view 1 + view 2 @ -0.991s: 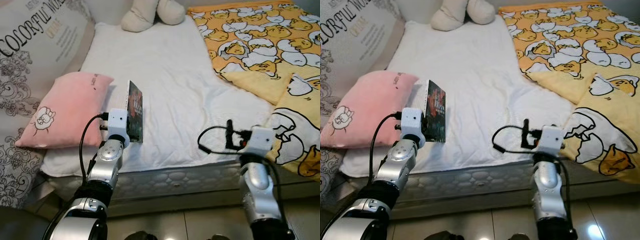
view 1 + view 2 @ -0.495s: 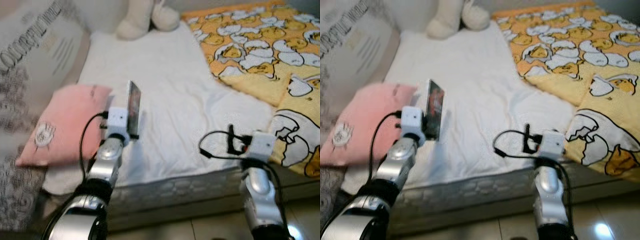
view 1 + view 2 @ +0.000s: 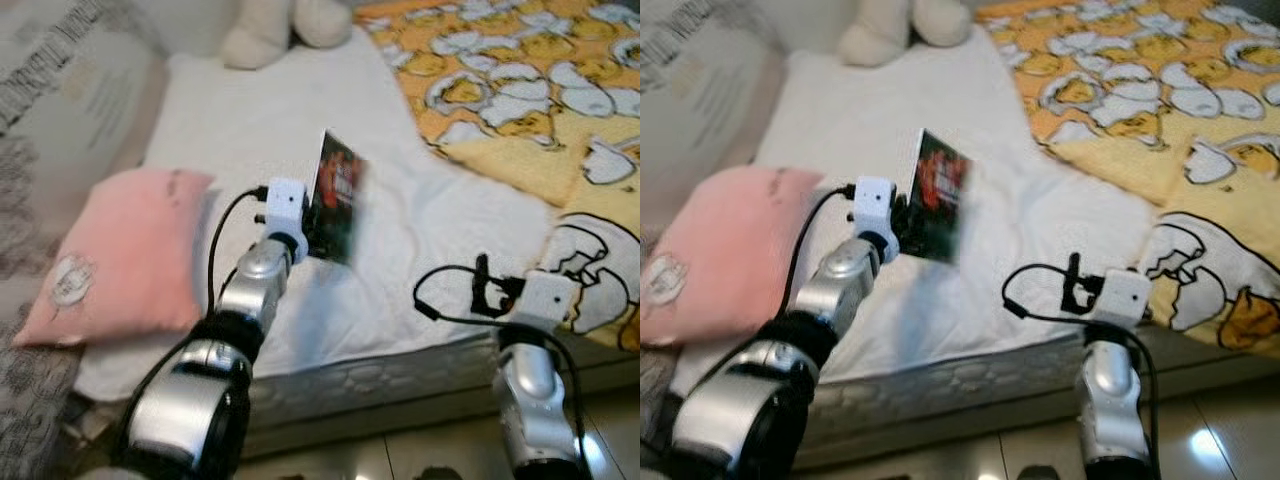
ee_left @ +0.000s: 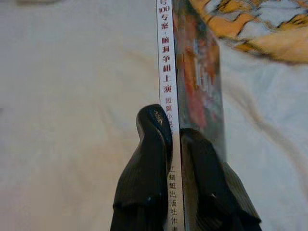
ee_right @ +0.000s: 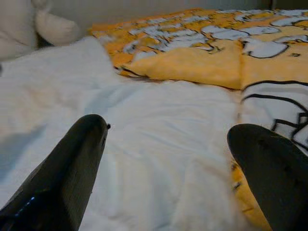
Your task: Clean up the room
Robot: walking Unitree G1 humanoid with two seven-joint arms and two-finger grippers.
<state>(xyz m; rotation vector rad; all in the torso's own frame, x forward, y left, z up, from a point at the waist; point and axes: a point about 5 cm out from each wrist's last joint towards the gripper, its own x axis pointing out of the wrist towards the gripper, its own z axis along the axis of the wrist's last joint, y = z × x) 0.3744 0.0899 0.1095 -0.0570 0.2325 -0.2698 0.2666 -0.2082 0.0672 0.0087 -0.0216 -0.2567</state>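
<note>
So the left gripper [image 4: 175, 139] is clamped on a book [image 3: 337, 197], both fingers [image 4: 154, 144] squeezing it at the spine edge, upright in the air over the white sheet [image 3: 300, 120] of the bed [image 3: 330, 370]. Compared with a second ago the book has swung out to the robot's right, away from the pink pillow [image 3: 115, 250] it was just beside, and the arm is reaching further over the mattress. The whole view shifted and is blurry too, so part of that is the robot itself turning. My guess is it's carrying the book off the bed to put away somewhere.

Right gripper [image 5: 168, 159] hangs spread wide with nothing in it, low at the bed's edge near the yellow duvet [image 3: 530, 90]. A plush toy [image 3: 275, 25] sits at the head of the bed.
</note>
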